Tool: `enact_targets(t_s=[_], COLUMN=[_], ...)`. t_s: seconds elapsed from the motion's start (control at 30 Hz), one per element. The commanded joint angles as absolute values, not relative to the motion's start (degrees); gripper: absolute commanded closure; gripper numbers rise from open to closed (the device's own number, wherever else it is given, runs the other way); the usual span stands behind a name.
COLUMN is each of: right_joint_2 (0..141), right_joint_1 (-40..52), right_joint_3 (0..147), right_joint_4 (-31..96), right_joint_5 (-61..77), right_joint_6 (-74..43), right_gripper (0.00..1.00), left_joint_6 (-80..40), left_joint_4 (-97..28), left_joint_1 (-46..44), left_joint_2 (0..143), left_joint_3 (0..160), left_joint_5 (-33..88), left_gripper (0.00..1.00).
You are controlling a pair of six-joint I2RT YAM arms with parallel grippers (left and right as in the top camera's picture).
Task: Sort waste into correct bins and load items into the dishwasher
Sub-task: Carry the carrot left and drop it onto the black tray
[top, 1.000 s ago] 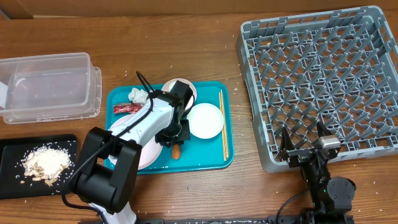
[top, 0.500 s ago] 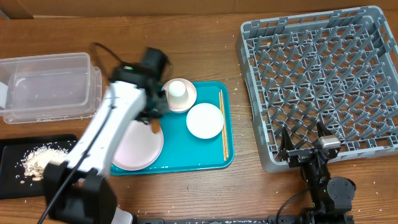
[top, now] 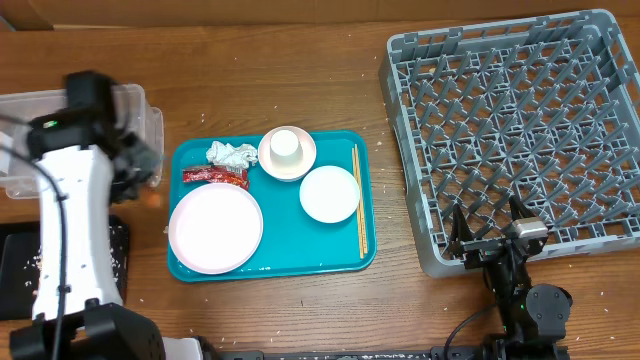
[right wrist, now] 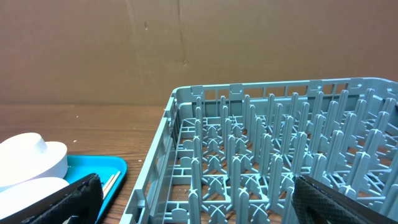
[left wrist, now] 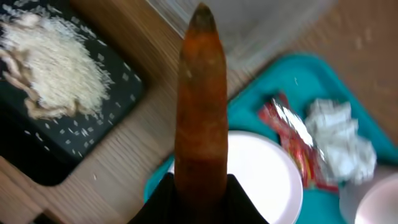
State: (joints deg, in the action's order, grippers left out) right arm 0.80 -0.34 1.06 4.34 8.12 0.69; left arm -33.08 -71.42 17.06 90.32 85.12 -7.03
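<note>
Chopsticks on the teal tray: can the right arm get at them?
Probably yes. The chopsticks lie uncovered along the right edge of the tray, the side nearest the right gripper, which is open and empty; the rack's left wall stands between, though.

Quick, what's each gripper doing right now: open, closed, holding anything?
Left gripper: closed, holding the carrot.
Right gripper: open, holding nothing.

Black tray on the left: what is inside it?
A pile of pale rice-like scraps lies in the black tray, loose grains scattered around. Overhead, the robot's left arm covers most of it.
</note>
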Motion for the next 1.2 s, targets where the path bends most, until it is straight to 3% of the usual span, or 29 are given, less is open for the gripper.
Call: enact_targets(t_s=[0.0, 0.53, 0.7, 1.0, 1.07, 1.17], right_joint_2=[0.2, 0.2, 0.2, 0.2, 0.2, 0.2], right_joint_1=[-0.5, -0.5, -0.5, -0.5, -0.5, -0.5], right_joint_3=[0.5, 0.5, 0.5, 0.5, 0.5, 0.5], right_joint_4=[4.2, 4.2, 4.2, 4.2, 4.2, 4.2], right_joint_5=[7.6, 7.6, 7.6, 7.6, 7.6, 7.6], right_joint_6=[0.9, 0.9, 0.9, 0.9, 0.9, 0.9], right_gripper=[0.0, 0.0, 0.0, 0.0, 0.0, 0.0], left_joint_6=[-38.2, -41.8, -41.8, -41.8, -41.8, -41.6], left_joint_4=[-68.7, -67.0, -67.3, -67.2, -67.3, -67.6], left_joint_1=[23.8, 42.9, 45.7, 46.7, 46.7, 46.7], left_joint_2=[90.8, 105.8, 109.6, 113.2, 114.0, 114.4], left_joint_3=[86.3, 86.3, 86.3, 86.3, 86.3, 86.3], left_joint_5=[-10.9, -14.0, -13.9, -13.9, -13.9, -13.9], left_gripper=[0.94, 0.94, 0.89, 0.89, 0.85, 0.73])
